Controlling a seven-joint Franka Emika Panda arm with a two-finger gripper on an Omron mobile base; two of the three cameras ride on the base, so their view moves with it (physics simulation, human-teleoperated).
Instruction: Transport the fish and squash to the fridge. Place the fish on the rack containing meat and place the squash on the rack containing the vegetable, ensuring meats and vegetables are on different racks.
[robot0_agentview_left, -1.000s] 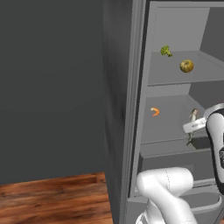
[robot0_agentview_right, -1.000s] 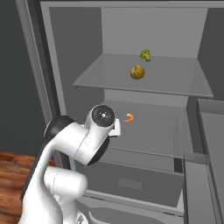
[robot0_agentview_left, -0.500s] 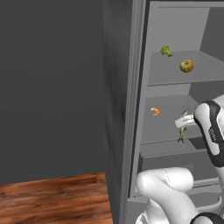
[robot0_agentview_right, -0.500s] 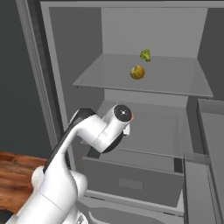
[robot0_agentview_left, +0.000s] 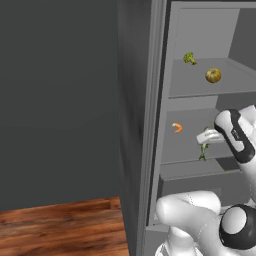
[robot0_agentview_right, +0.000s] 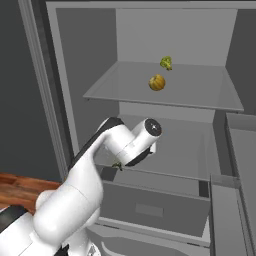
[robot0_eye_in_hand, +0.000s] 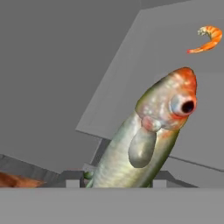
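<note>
Closest to the hand camera, the fish (robot0_eye_in_hand: 144, 144) is held between the fingers of the gripper (robot0_agentview_left: 206, 138), which is closed on the middle of its body; the orange-tinged head with its dark eye points away from the hand. From the left base view, the fish (robot0_agentview_left: 203, 151) is seen hanging below the gripper, tail end down, over the front part of the middle shelf (robot0_agentview_left: 186, 150) of the fridge (robot0_agentview_left: 155, 120). From the right base view, only a small green tip of the fish (robot0_agentview_right: 117, 165) is seen under the white arm, at the shelf's front edge. Farther back on the same middle shelf, the orange shrimp-like meat (robot0_agentview_left: 177, 127) lies apart from the fish, also seen in the hand view (robot0_eye_in_hand: 204, 39). On the upper shelf (robot0_agentview_right: 200, 95), the round yellow-tan squash (robot0_agentview_right: 157, 82) is set just in front of the broccoli floret (robot0_agentview_right: 166, 62), the two near each other but not touching.
</note>
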